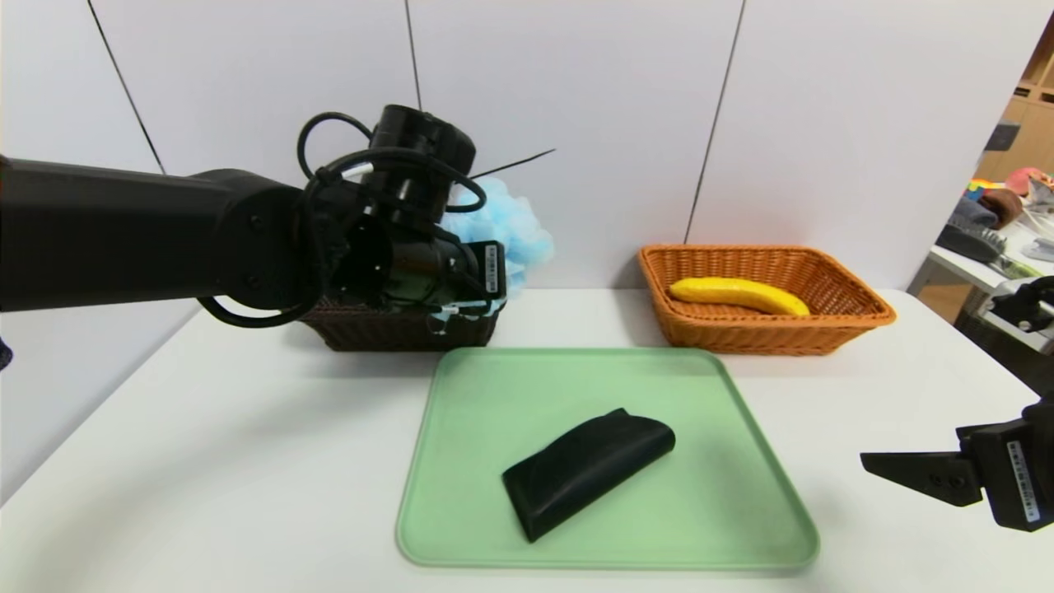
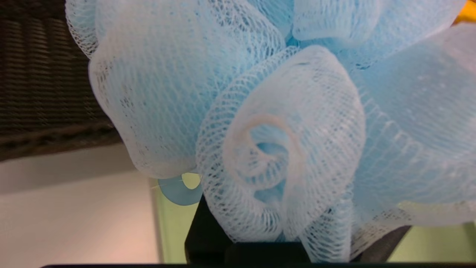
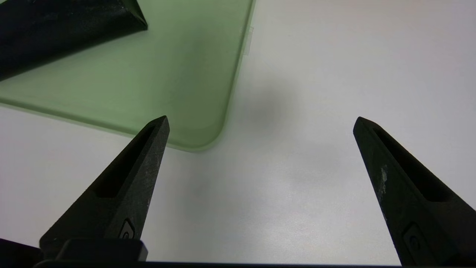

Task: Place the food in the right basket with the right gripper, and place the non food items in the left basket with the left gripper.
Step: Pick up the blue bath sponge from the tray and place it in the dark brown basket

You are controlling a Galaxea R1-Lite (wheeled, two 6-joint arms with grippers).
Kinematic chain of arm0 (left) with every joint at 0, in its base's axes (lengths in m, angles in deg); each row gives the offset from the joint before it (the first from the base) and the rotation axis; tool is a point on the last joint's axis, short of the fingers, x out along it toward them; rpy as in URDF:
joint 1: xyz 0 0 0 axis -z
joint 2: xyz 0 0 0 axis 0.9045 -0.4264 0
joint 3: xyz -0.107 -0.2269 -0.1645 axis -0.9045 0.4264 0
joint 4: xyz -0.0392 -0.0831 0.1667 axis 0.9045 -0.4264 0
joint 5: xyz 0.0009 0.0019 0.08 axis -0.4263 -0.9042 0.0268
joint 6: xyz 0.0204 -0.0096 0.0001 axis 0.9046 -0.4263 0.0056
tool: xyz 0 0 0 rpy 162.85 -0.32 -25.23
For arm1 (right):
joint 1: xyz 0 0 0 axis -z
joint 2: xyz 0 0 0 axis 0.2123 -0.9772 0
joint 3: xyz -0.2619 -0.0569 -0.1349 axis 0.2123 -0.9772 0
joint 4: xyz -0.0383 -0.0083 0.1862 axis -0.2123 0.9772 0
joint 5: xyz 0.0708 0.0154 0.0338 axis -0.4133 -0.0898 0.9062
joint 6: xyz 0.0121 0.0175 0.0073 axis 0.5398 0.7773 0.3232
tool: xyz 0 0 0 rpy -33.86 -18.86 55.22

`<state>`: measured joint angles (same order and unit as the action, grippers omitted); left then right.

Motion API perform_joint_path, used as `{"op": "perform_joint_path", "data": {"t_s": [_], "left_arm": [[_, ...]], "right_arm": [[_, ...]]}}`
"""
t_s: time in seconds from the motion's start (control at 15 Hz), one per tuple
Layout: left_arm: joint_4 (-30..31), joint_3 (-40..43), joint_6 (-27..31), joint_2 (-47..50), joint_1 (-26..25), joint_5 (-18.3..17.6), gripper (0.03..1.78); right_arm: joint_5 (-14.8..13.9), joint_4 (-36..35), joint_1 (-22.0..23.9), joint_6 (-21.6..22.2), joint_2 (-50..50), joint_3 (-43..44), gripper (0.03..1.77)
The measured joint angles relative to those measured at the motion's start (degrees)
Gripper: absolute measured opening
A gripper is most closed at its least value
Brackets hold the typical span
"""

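Puff [image 1: 509, 229] is clamped in left hand [image 1: 461, 309] above dark basket [image 1: 395, 329]. Centre it over the basket, lower, then release. Right hand [image 3: 260, 149] idles, spread wide.

Matte black left arm [image 1: 123, 235] with looped black cables [image 1: 329, 165]; the left tool [image 1: 461, 309] bears a white label (barcode-like); the right tool [image 3: 260, 123] has pointed black fingers [image 3: 141, 163].

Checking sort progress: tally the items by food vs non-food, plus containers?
Food: 1, banana in the orange basket.
Non-food: 2, blue bath puff in the left gripper, black case on the green tray.
Containers: 3, orange basket, dark basket, tray.
Total: 6.
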<state>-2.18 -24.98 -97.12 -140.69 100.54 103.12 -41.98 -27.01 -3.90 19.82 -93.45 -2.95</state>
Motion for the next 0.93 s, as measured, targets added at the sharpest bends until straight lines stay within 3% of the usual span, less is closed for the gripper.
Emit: {"op": "perform_joint_path", "data": {"t_s": [0.27,0.93], "left_arm": [[0.1,-2.5,5.1,-0.6,-5.9,-0.1,0.3],[3.3,-6.5,9.3,-11.0,-16.7,-0.3,0.3]], "right_arm": [[0.1,-0.3,-0.1,0.0,-0.1,-0.9,1.71],[0.1,-0.4,-0.1,0.1,0.2,-3.1,1.71]]}}
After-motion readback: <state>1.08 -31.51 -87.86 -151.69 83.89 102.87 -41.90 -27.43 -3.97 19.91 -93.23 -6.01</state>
